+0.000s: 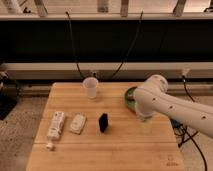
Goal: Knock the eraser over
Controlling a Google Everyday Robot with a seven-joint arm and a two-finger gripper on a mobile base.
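Note:
The eraser (103,122) is a small black block standing upright near the middle of the wooden table (115,150). My white arm (155,102) reaches in from the right over the table's right half. My gripper (145,124) hangs below the arm's bend, well above the table, to the right of the eraser and apart from it.
A clear plastic cup (90,87) stands at the back of the table. A green bowl (130,95) sits behind the arm, partly hidden. A flat white square gadget (77,123), a long white remote-like object (56,125) and a small white piece (49,146) lie at the left.

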